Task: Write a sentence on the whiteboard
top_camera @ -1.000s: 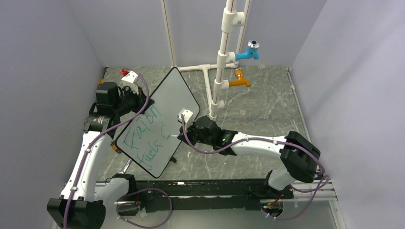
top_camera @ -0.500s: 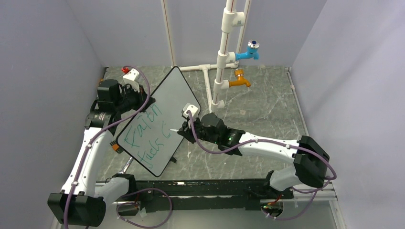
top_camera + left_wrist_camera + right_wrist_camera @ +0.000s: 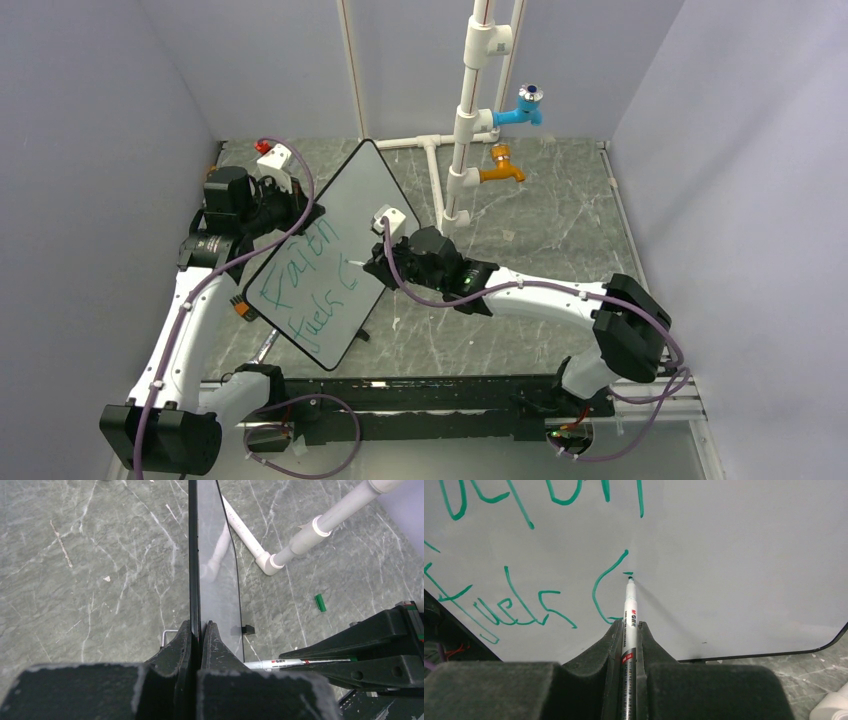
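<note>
- While the whiteboard (image 3: 355, 195) stands tilted at centre-left, the sentence (image 3: 300, 285) fills its lower half; its upper half is bare, with a white pipe stand (image 3: 462, 130) close beyond.
- The left gripper (image 3: 200, 626) clamps the board's rim; the right gripper (image 3: 629, 627) pinches a marker (image 3: 630, 597), its tip touching beside the "C".
- The right wrist sits slightly higher than before.

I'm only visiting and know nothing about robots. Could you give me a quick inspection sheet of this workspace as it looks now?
Surface: grey marbled table.
Job's things: whiteboard held tilted; green sentence reads roughly "Faith fuels C"; marker tip at the board.
Clutter: small green piece on the table.
Grippers: left gripper shut on the whiteboard's edge; right gripper shut on the marker.
Cables: purple cables along both arms.
Surroundings: white pipes, blue tap, orange tap, plain walls.
</note>
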### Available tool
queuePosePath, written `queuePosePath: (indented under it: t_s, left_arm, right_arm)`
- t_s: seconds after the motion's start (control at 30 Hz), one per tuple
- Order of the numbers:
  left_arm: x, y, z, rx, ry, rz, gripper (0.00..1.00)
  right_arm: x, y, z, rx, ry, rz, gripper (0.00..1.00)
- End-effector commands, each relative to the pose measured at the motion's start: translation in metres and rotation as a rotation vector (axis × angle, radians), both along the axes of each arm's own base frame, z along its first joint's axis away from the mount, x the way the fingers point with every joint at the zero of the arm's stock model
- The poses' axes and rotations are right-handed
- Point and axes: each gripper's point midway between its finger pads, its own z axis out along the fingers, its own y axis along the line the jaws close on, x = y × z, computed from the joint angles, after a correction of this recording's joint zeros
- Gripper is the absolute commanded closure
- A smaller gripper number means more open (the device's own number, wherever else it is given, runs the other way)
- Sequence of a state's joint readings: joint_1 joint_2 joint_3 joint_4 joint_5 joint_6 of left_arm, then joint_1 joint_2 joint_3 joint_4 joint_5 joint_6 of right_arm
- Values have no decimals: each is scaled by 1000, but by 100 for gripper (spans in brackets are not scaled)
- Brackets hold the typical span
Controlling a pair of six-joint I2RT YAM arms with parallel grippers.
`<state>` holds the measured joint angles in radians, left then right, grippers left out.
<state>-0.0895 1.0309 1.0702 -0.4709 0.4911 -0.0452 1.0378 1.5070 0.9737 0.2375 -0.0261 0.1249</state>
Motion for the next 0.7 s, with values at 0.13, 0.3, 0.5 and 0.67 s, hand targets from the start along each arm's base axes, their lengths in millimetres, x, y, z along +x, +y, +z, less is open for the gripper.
queuePosePath:
  t_s: [0.13, 0.3, 0.5, 0.67]
  left_arm:
    - [-8, 18, -41, 155, 81, 11, 100]
    - [-9, 17, -41, 154, 83, 10, 100]
    - [-9, 17, -40, 153, 81, 11, 100]
    - [-9, 17, -41, 153, 81, 10, 100]
  right_arm:
    - [6, 12, 12, 52, -4, 2, 100]
    - [1, 4, -3, 34, 23, -2, 100]
    - [-4, -3, -20, 21, 55, -10, 100]
    - [0, -6, -21, 14, 47, -35, 100]
